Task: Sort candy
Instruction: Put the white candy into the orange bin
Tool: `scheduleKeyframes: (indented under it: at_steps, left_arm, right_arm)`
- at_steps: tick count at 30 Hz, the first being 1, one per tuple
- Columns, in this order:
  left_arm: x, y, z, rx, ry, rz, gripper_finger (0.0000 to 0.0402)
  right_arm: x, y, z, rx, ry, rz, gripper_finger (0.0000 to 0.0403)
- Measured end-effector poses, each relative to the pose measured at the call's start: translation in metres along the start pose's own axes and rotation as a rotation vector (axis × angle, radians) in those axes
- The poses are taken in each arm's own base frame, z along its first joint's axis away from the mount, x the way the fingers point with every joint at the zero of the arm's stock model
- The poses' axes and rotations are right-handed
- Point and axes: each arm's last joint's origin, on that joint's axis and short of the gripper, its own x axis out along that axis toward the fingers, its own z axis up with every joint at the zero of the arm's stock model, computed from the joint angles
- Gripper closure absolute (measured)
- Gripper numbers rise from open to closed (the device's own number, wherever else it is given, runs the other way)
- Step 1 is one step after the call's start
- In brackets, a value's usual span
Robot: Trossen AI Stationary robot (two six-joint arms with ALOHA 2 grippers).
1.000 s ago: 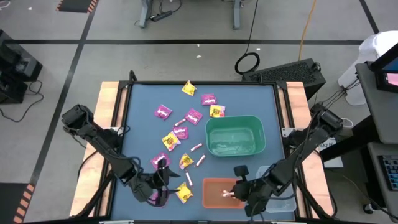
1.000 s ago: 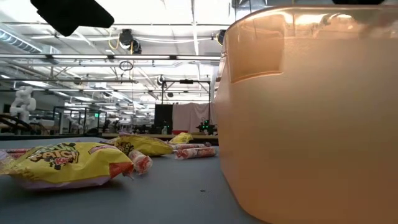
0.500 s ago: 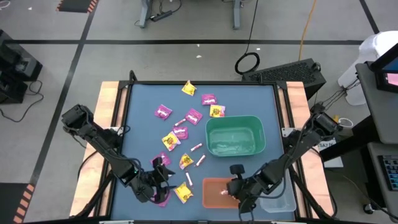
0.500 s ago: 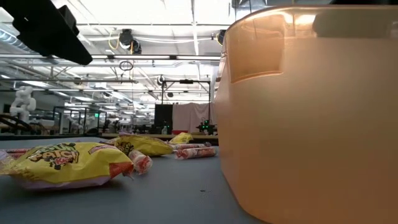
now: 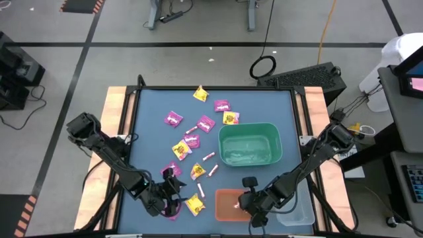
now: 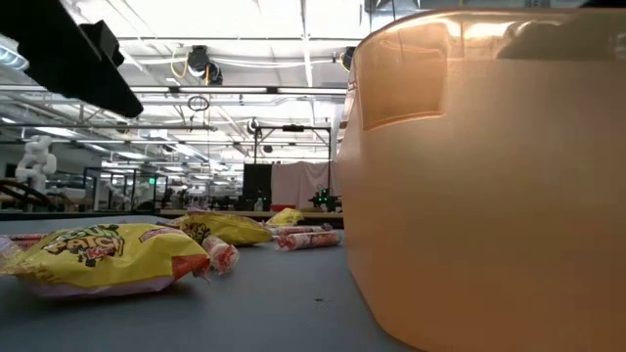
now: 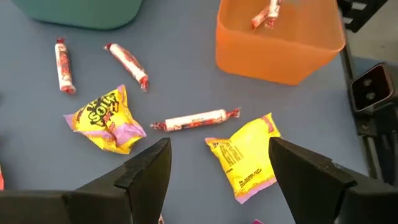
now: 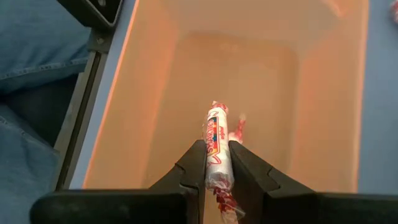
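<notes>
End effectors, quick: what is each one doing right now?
Left end effector: open, empty, above the loose candy.
Right end effector: closed on a thin pink-white wrapped candy stick over the orange plastic bin.

Low view: the orange bin (image 6: pixel 489 186) fills the right half and is cut off by the right and bottom edges, hiding the worktop behind it. A dark arm part (image 6: pixel 68 54) is cropped at the top-left corner. High view: the clear bin (image 5: pixel 301 213) at the worktop's front right corner lies partly under the right arm. Print on the distant purple packets (image 5: pixel 173 119) is too small to read.
</notes>
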Motion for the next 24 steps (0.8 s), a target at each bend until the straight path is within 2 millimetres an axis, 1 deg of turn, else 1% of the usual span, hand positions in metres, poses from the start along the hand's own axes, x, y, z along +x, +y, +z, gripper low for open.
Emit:
scheduleKeyframes:
  at_steps: [6, 10, 24]
  left_arm:
    - [0.0085, -0.0008, -0.0069, 0.008, 0.022, 0.021, 0.0127]
    - [0.0089, -0.0009, -0.0072, -0.007, 0.022, 0.021, 0.0127]
    - [0.0086, -0.0015, -0.0081, -0.032, 0.036, 0.009, 0.0127]
  right_arm:
    - [0.0013, -0.0034, 0.001, 0.012, 0.005, -0.01, 0.0357]
    - [0.0015, -0.0047, 0.0018, 0.014, 0.003, -0.013, 0.0354]
    - [-0.0009, -0.0054, 0.0021, 0.031, 0.008, -0.01, 0.0265]
